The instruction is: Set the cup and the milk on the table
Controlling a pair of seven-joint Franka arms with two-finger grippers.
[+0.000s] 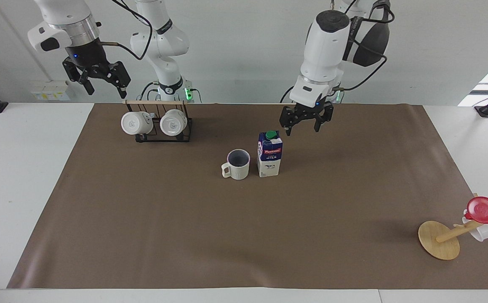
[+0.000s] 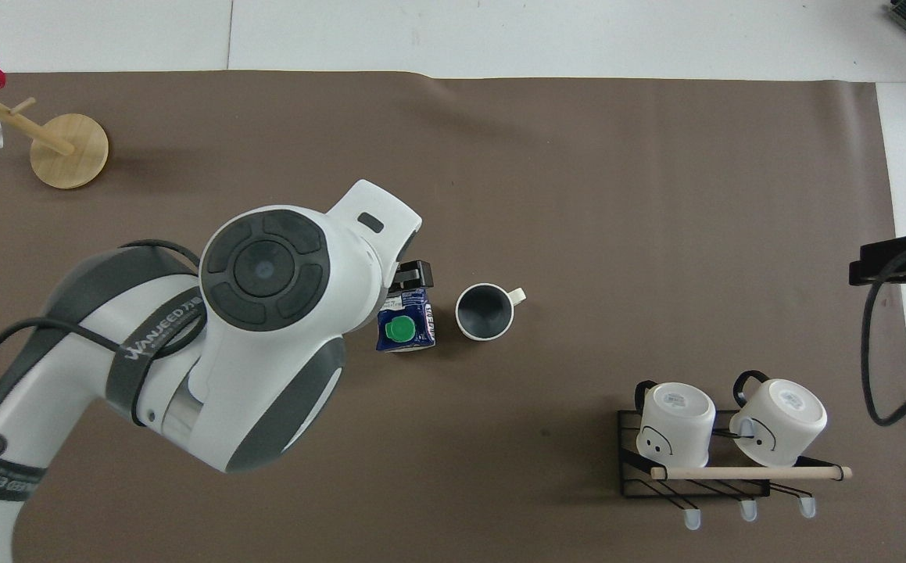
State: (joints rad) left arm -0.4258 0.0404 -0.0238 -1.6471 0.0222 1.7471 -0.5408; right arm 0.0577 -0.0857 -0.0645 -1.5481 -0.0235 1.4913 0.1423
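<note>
Though freestanding, milk (image 1: 269,154) upright, cap skyward

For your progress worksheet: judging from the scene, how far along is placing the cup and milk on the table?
Done: the cup and milk stand upright side by side on the table. In hand: nothing; the left end effector hangs open above the mat, and the right end effector waits open off to the side of the mug rack. Left: seemingly nothing.
</note>
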